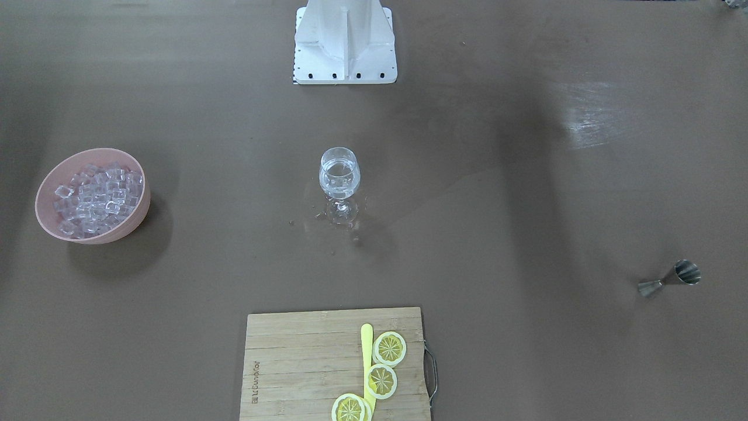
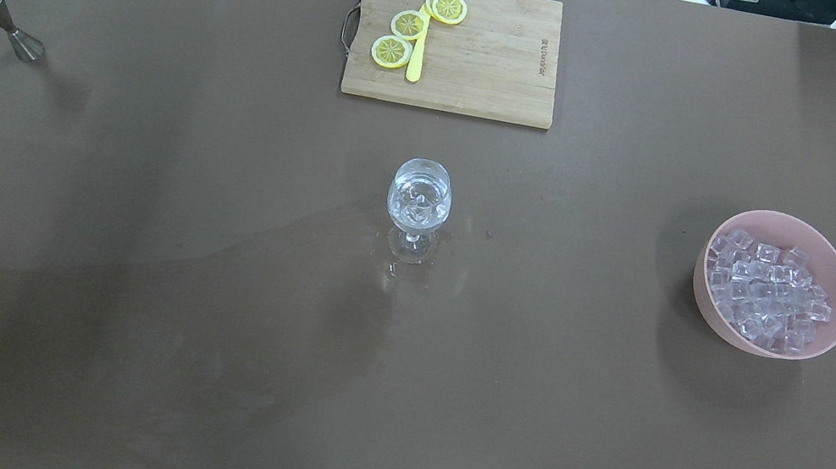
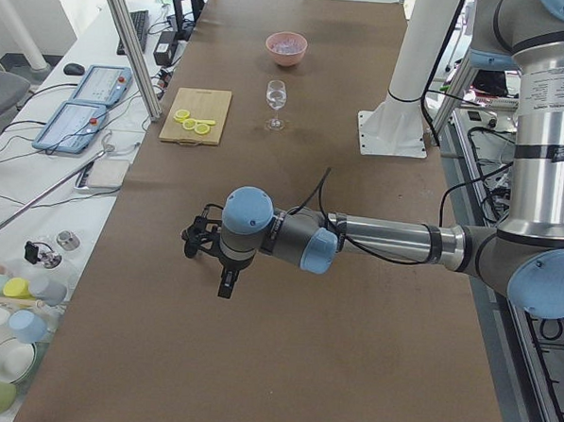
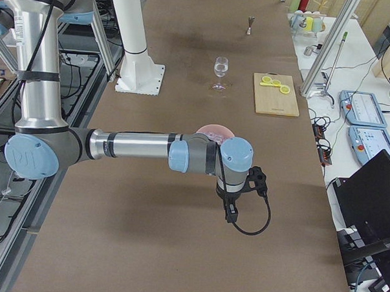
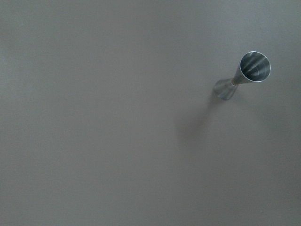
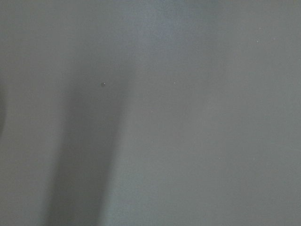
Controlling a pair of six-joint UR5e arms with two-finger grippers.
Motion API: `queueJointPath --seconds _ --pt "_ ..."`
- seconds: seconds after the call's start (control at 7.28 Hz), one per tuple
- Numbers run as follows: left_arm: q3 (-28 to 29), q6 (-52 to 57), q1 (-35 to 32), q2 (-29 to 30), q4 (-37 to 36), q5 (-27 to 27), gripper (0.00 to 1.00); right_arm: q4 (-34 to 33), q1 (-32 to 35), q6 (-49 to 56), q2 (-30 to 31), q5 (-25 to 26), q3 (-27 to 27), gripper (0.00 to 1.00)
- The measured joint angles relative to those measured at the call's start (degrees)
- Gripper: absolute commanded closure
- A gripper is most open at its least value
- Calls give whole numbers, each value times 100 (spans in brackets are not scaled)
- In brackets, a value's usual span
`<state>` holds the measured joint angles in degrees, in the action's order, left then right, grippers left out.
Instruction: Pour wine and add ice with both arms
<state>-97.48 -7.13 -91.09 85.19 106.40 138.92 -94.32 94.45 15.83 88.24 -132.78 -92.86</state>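
Note:
A clear wine glass [image 1: 339, 175] stands upright mid-table and holds wine, a clear liquid, with what look like a few ice cubes; it also shows in the overhead view [image 2: 419, 200]. Ice cubes [image 2: 765, 291] fill a pink bowl [image 2: 713, 317] on the robot's right. A steel jigger [image 2: 4, 21] stands at the far left, empty, and shows in the left wrist view [image 5: 244, 77]. The left gripper [image 3: 226, 286] and the right gripper [image 4: 229, 212] hang over bare table, far from the glass. They show only in the side views, and both are open.
A wooden cutting board [image 2: 490, 67] with lemon slices [image 2: 408, 25] and a yellow knife [image 2: 415, 62] lies beyond the glass. Wet drops [image 1: 327, 219] ring the glass foot. The white base block [image 1: 345, 52] stands at the robot's edge.

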Motion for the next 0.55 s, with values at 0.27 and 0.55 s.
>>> queueJointPath --seconds 0.27,0.55 --pt "14 1 -5 -31 138 -7 1 1 3 -15 7 -20 25 0" --pt "15 -1 -11 -36 181 -16 1 1 3 -24 66 -31 12 0"
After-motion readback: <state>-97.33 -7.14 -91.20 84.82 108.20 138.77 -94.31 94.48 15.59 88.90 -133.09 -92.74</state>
